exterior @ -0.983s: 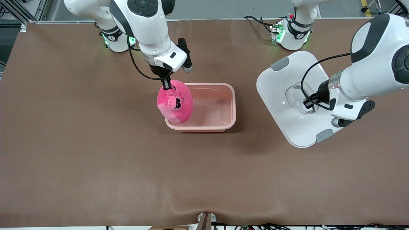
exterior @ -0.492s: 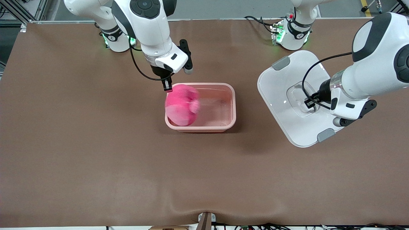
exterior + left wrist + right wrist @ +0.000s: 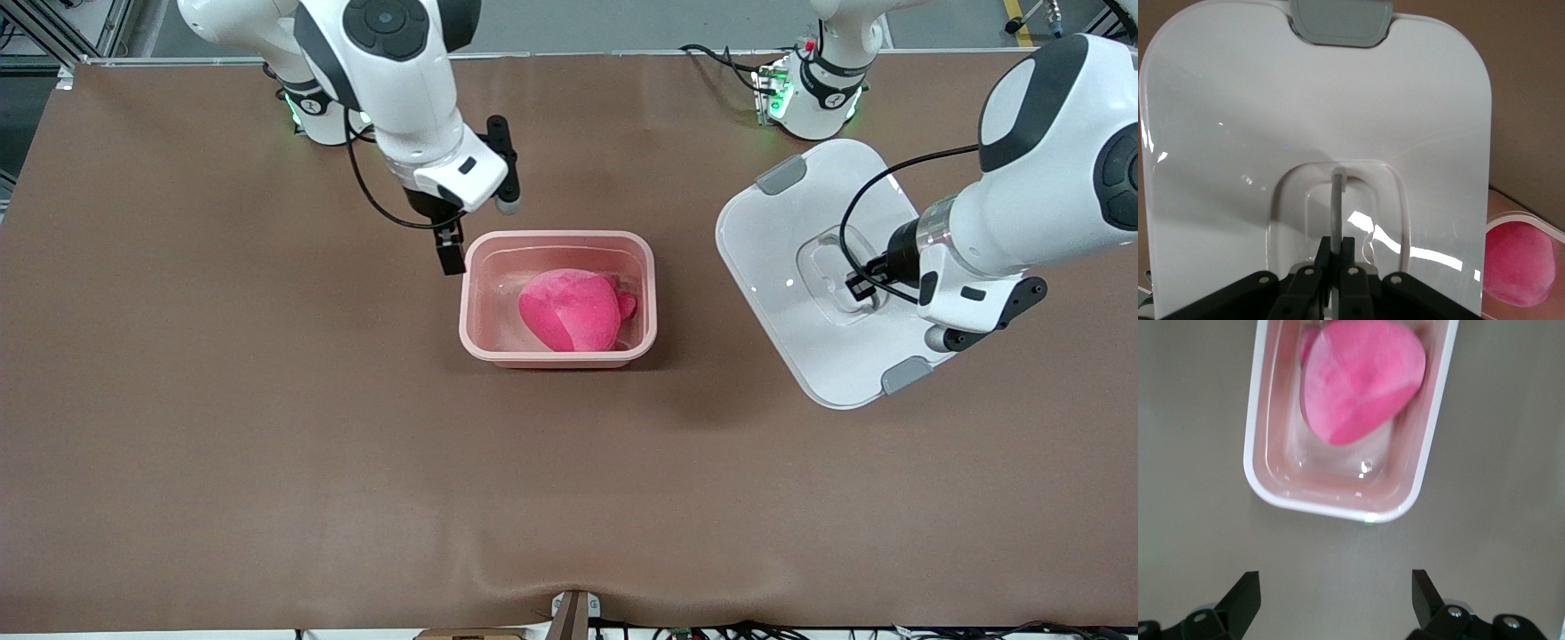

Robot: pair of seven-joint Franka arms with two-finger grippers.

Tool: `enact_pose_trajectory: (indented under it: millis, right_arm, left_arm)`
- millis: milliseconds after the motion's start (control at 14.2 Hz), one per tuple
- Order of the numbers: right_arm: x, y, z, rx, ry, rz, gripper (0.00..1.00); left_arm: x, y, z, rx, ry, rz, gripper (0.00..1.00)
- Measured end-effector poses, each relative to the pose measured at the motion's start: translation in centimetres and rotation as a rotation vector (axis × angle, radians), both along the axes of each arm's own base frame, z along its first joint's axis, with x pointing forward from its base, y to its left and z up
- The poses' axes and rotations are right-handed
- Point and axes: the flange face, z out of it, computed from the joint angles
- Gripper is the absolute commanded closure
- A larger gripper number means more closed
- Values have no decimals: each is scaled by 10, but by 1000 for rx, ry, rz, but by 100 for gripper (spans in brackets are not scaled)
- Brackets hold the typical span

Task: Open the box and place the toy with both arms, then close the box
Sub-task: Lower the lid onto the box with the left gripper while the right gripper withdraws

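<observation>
The pink tub of the box (image 3: 647,293) stands open mid-table with the hot-pink toy (image 3: 571,311) lying inside it; both also show in the right wrist view, tub (image 3: 1262,447) and toy (image 3: 1361,377). My right gripper (image 3: 449,252) is open and empty, over the table just beside the tub's end toward the right arm (image 3: 1335,597). The white lid (image 3: 782,258) with grey clips is held tilted toward the left arm's end of the table. My left gripper (image 3: 861,289) is shut on the lid's clear handle (image 3: 1336,200). The toy's eyes are hidden.
The brown table cover (image 3: 267,444) spreads all around the tub. Both arm bases, lit green, stand along the table's edge farthest from the front camera, the right arm's base (image 3: 311,111) and the left arm's base (image 3: 813,98).
The right gripper opened and let go of the toy, which dropped into the tub. The right gripper then drew back off the tub toward the right arm's end. The left gripper with the lid barely moved.
</observation>
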Motion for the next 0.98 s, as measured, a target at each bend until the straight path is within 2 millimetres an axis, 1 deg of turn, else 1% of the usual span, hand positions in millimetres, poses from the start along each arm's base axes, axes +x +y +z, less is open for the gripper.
enact_pose_trajectory:
  millis: [70,211,351,492,632,843,983]
  right_arm:
    - [8,-16,2,-7,9,-30,0]
    - [24,-53,9,-16,23,-96,0]
    - [37,-91,16,-23,37,-163,0]
    - [49,-130,21,-27,48,-234,0]
    - [64,-172,23,-26,50,-314,0]
    - [82,-243,27,-19,42,-466,0]
    - [89,-288,36,-9,27,-549,0]
  left_arm:
    - [-3,-9,0,3,3,16,100]
    - [-12,-37,1,20,7,79,100]
    - [-26,-79,0,44,0,174,100]
    - [-41,-133,-8,63,-12,317,100]
    - [-54,-180,-24,73,-27,435,100]
    - [-69,-234,-54,95,-50,557,100]
    - [-78,-269,-76,102,-85,672,100]
